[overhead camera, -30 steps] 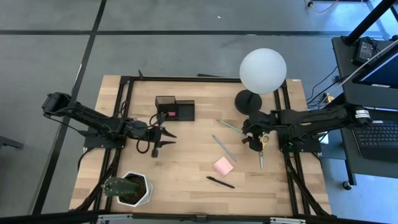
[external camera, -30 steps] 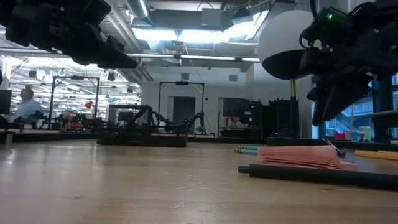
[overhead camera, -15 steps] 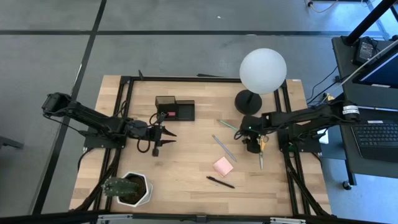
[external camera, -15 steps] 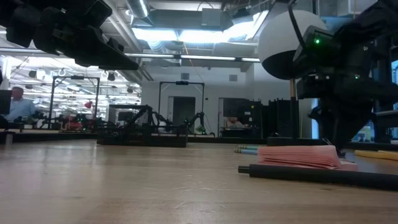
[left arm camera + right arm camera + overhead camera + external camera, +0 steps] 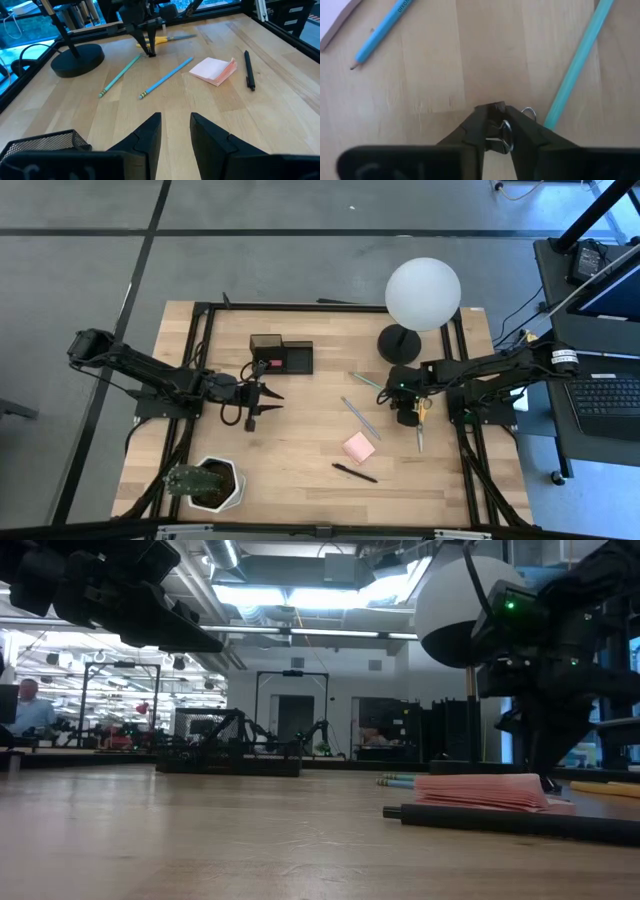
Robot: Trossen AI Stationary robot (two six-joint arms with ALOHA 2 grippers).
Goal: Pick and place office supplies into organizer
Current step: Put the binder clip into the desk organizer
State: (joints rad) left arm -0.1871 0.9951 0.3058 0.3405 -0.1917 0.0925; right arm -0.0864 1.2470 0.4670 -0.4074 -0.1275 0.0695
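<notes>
While the left gripper (image 5: 262,406) waits part-open near the organizer (image 5: 281,356), the right gripper (image 5: 497,125) pinches a binder clip (image 5: 502,136).

Organizer (image 5: 281,355) left of pencils (image 5: 360,417); sticky pad (image 5: 359,447) between pencils and pen (image 5: 355,472); scissors (image 5: 421,423) right.
</notes>
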